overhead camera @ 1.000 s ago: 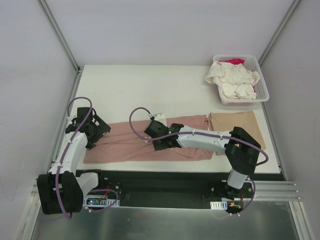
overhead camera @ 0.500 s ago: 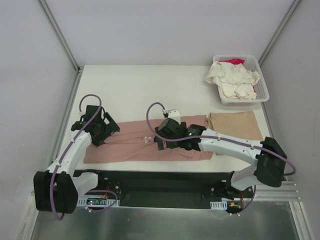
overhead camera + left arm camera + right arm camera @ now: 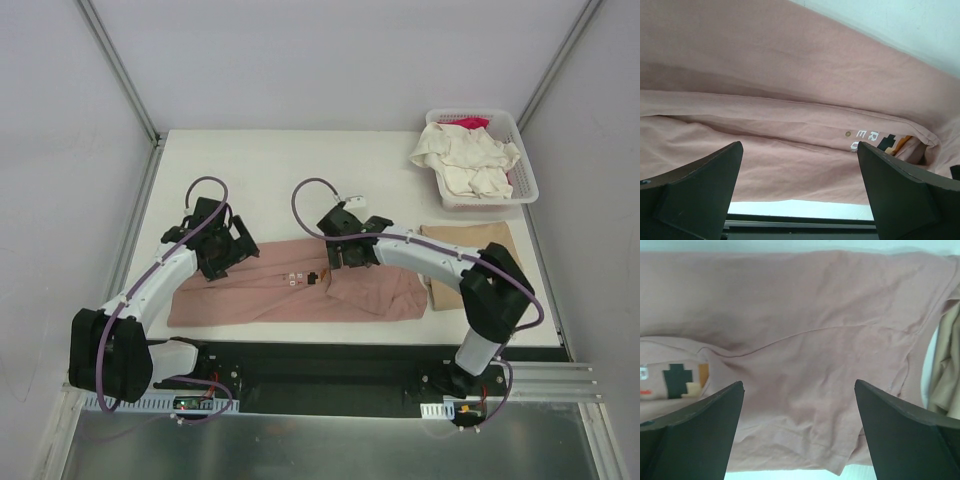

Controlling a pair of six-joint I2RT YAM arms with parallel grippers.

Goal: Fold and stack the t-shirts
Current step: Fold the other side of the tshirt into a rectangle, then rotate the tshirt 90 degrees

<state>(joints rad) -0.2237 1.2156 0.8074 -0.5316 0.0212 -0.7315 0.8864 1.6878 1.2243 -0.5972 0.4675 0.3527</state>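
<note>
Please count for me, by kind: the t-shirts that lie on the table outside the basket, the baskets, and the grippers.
T-shirts outside the white basket: 2, a dusty-pink t-shirt and a tan t-shirt
Baskets: 1
Grippers: 2, left gripper and right gripper
Total: 5

- L arm [image 3: 155,285], R arm [image 3: 420,258]: white link shells, black joint housings.
- Purple cable [image 3: 207,181] loop on each arm, nr wrist.
- Fingers [image 3: 695,192]: matte black, wedge-shaped, both wrist views.

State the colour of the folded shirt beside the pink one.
The shirt is plain tan, clearest from the top external view.
</note>
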